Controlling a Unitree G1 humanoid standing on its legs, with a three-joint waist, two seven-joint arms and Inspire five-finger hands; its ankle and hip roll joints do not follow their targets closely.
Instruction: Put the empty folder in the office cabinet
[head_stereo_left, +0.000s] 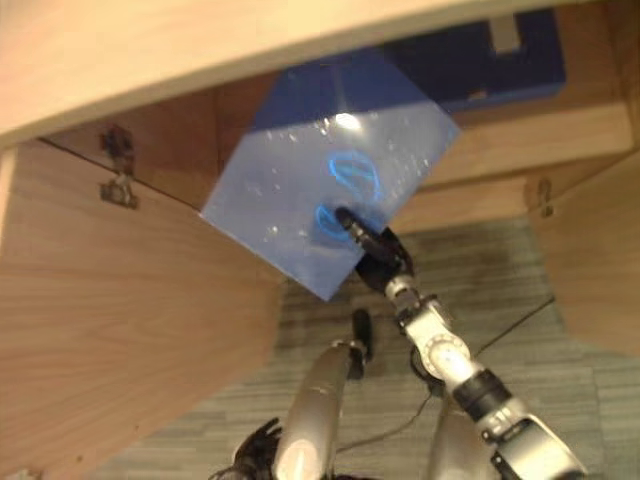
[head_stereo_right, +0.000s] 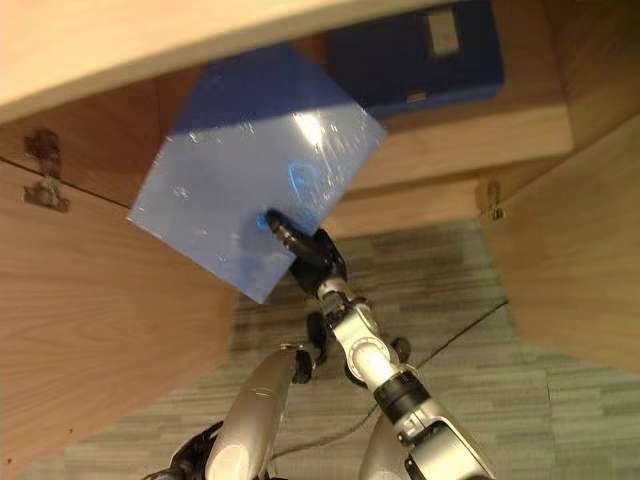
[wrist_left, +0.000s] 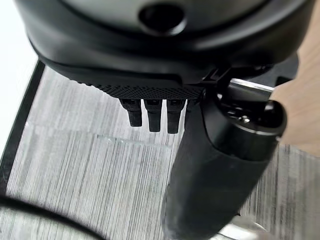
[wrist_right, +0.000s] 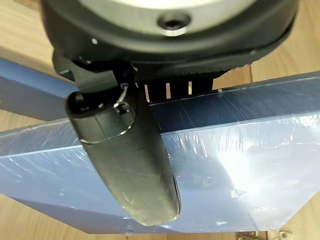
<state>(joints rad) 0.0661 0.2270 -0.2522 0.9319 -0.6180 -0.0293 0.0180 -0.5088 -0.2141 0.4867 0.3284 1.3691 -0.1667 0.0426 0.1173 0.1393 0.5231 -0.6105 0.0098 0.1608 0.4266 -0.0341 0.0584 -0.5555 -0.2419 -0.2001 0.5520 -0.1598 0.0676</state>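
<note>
Folder: a blue folder (head_stereo_left: 320, 190) is being held up, tilted on one corner, in the open mouth of the wooden cabinet (head_stereo_left: 120, 330), its upper part passing under the cabinet's top edge.
Right hand: the right hand (head_stereo_right: 305, 245) is pinching the folder near its lower edge, thumb lying across the glossy face and fingers tucked behind it.
Left hand: the left hand (wrist_left: 220, 165) is hanging low over the grey striped carpet (head_stereo_left: 560, 350), fingers spread open, nothing in its hold.
Cabinet: both doors are standing open, the left door (head_stereo_left: 100, 360) swung wide on its metal hinge (head_stereo_left: 118, 170).
Shelf: a dark blue binder (head_stereo_right: 420, 50) is lying flat on the shelf behind the folder.
</note>
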